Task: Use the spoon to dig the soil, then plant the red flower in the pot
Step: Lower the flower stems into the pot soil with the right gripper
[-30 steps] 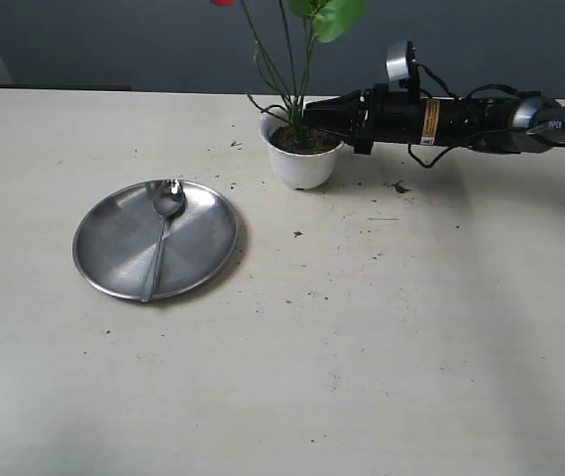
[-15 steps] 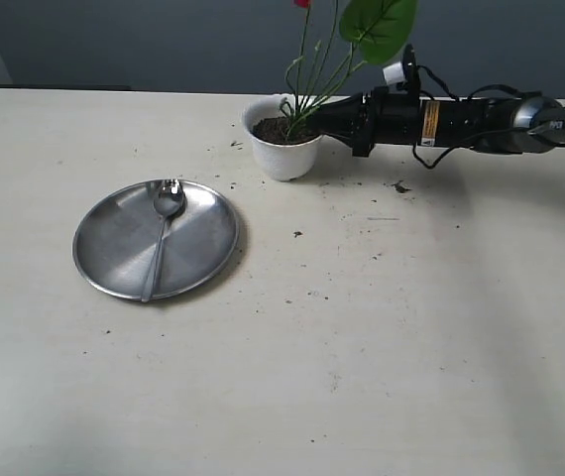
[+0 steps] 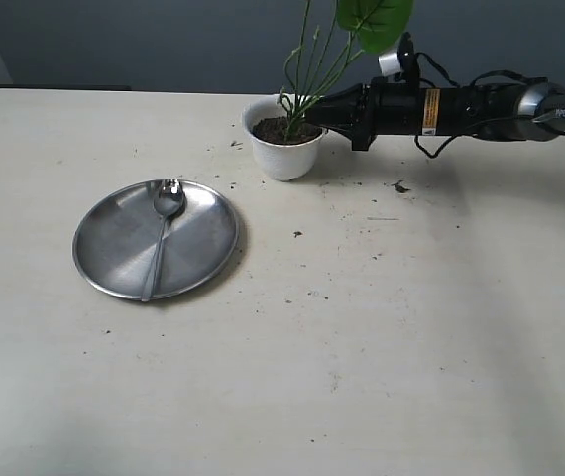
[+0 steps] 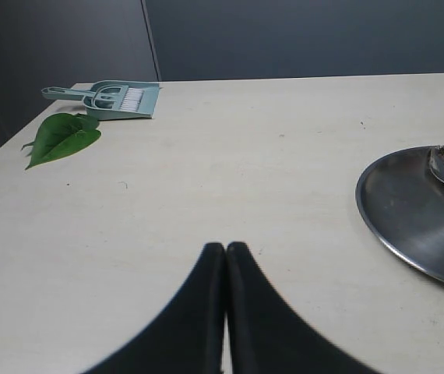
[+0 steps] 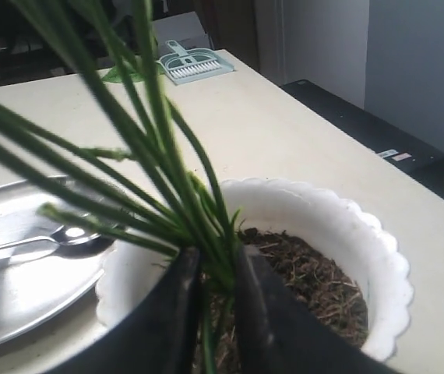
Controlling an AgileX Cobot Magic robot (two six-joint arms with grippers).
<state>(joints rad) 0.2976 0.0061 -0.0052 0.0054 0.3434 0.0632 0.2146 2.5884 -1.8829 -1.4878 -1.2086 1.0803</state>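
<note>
My right pincer [image 5: 216, 269] is clamped on the flower [image 3: 309, 69], gripping its green stems low down, just above the soil [image 5: 308, 269] in the white pot [image 3: 284, 157]. I cannot tell whether the stem ends sit in the soil. The petals are cut off by the frame edge. The pot stands on the table [image 3: 362, 347], near the steel plate [image 3: 114, 253]. The spoon [image 3: 161, 238] lies on the plate. My left pincer [image 4: 225, 261] is pressed together, empty, over the table.
</note>
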